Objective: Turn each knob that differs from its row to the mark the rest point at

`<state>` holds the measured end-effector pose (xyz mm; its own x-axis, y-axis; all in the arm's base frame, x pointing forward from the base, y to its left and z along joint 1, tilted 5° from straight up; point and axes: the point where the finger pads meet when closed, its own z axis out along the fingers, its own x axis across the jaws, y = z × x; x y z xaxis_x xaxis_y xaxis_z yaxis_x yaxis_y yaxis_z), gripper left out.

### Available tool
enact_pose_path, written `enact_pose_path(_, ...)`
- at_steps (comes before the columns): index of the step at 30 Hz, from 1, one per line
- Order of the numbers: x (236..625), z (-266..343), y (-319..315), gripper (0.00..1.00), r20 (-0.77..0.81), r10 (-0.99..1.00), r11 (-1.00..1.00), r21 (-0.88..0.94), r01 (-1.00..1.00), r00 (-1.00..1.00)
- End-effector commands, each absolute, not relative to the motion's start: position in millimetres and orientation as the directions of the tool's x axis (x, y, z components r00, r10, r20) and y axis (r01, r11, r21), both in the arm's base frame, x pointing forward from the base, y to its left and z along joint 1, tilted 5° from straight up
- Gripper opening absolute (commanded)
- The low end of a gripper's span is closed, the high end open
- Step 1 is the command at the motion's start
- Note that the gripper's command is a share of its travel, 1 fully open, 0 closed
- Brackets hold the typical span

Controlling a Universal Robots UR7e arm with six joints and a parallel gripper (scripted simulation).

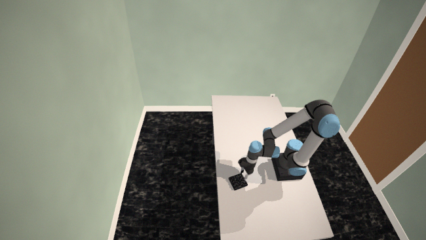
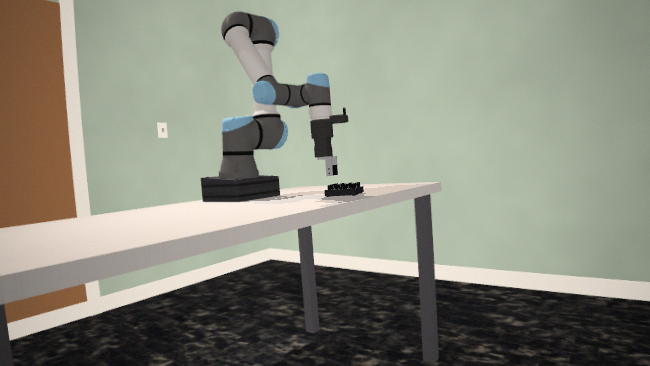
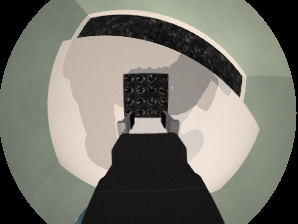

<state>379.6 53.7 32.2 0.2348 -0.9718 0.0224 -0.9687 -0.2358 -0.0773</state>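
Observation:
The black knob box [image 1: 239, 183] [image 2: 344, 191] [image 3: 146, 96] stands on the white table [image 1: 242, 121] [image 2: 240, 227] [image 3: 80, 100]. Its top bears a grid of black knobs with pale marks. The white lines, printed names and socket are too small to read, so I cannot tell where each knob points. My gripper [image 2: 331, 175] [image 3: 147, 116] is open and empty. Its fingers hang above the box's level, at the box edge nearest the robot's base. In the wrist view the fingertips stand on either side of the box's lower edge. No knob is between them.
The robot's base [image 1: 290, 170] [image 2: 240, 189] stands on the table, to the right of the box in the top view. The table's long edge runs close to the box on its other side. Shadows of the arm lie around the box.

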Motion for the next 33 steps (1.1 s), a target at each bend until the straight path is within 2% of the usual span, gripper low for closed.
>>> enact_pose_path(1,380,33,54,1.0,0.023,-0.972,-0.236,-0.078,-0.969,0.235)
enact_pose_path(20,379,33,53,1.0,0.023,-0.972,-0.236,-0.078,-0.969,0.235)
enact_pose_path(33,365,31,50,1.0,0.023,-0.972,-0.236,-0.077,-0.969,0.235)
